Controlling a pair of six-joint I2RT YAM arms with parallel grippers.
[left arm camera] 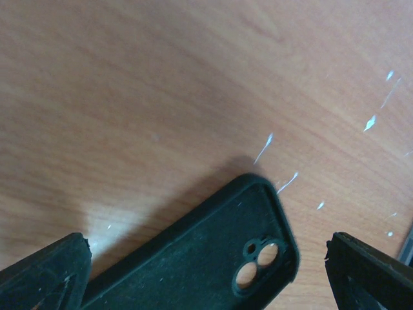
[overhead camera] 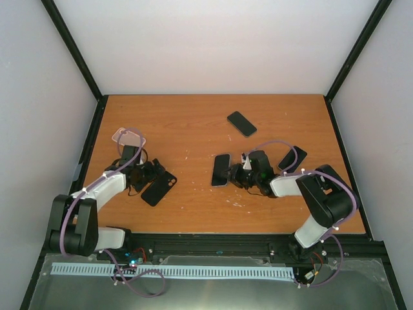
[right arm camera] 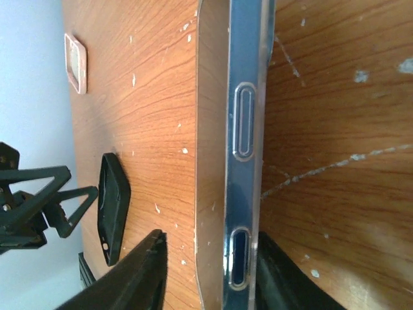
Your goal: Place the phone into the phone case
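Your right gripper (overhead camera: 232, 173) is opening around the phone (overhead camera: 221, 170), so the pick-up isn't done yet; the right wrist view shows the handset on its edge between the two fingers, side buttons facing the lens, its lower edge apparently at the table (overhead camera: 193, 129). Over on the other side, your left gripper (overhead camera: 150, 174) hangs above the black case (overhead camera: 159, 188) with its jaws spread wide and nothing in them; the left wrist view has the case lying flat between the two fingertips, camera cut-out in plain sight. Phone and case are well apart, so the real work is ahead of you: bring the two together, line up the camera corner, press the phone home. I'd judge you less than halfway.

Also on the table are a second phone (overhead camera: 241, 123) towards the far side, a clear case (overhead camera: 128, 137) beyond your left arm, and a dark flat item (overhead camera: 292, 158) by your right arm that I can't identify.

Nothing to read here; no logo, label or lettering shows on phone, case or gripper.
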